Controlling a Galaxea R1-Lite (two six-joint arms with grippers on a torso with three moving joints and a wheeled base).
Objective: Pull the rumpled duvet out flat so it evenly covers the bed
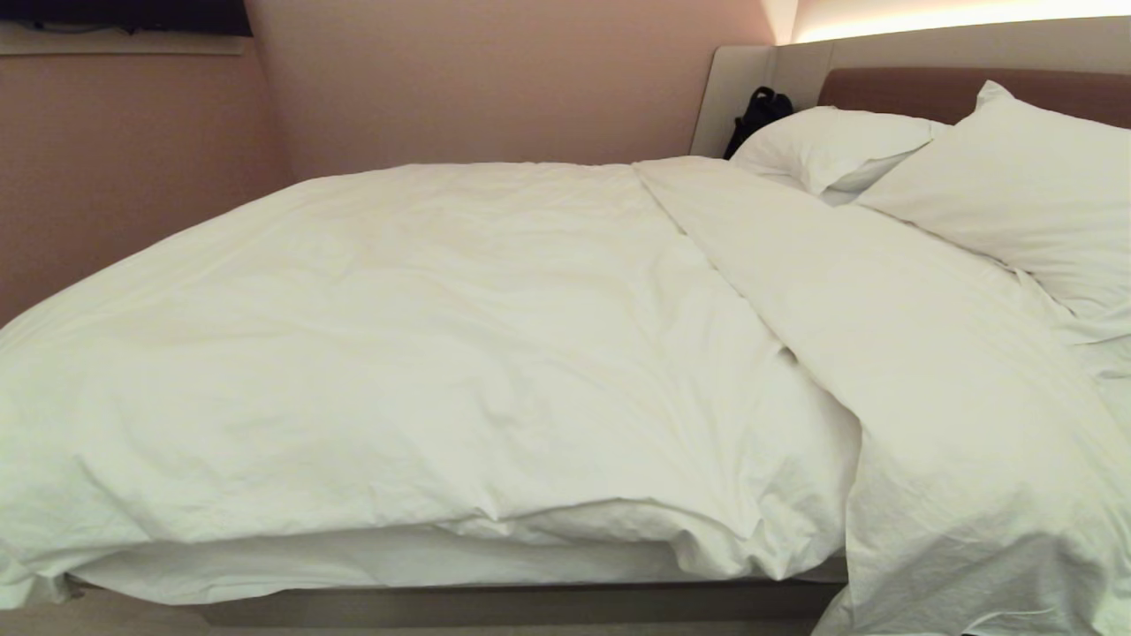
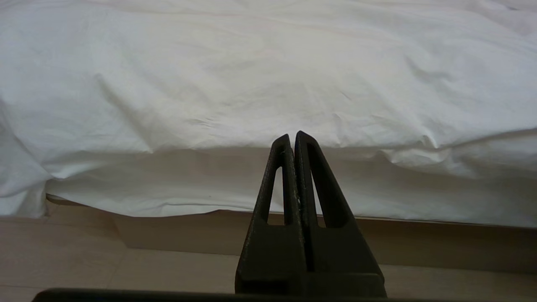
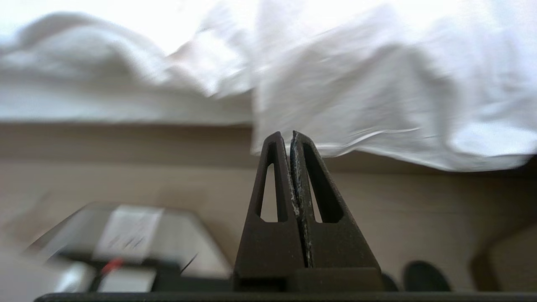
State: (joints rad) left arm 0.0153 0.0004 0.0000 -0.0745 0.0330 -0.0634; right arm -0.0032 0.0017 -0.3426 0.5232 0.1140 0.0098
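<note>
The white puffy duvet point(image 1: 424, 336) lies creased over the bed, whose grey-beige base point(image 1: 530, 605) shows along the near side. A folded band of the duvet runs from the far side to the near right, where it hangs over the edge. Neither gripper appears in the head view. In its wrist view, my left gripper point(image 2: 292, 136) is shut and empty, low before the bed's side, apart from the duvet's point(image 2: 251, 75) overhanging edge. My right gripper point(image 3: 286, 135) is also shut and empty, just below the duvet's hanging corner point(image 3: 356, 92), in front of the base point(image 3: 126, 142).
Two white pillows point(image 1: 831, 141) point(image 1: 1025, 194) lean against the brown headboard point(image 1: 919, 88), with a black bag point(image 1: 758, 115) beside them. A pink wall runs along the bed's far side. Part of my own grey body point(image 3: 126, 235) shows low in the right wrist view, over the pale floor point(image 2: 126, 268).
</note>
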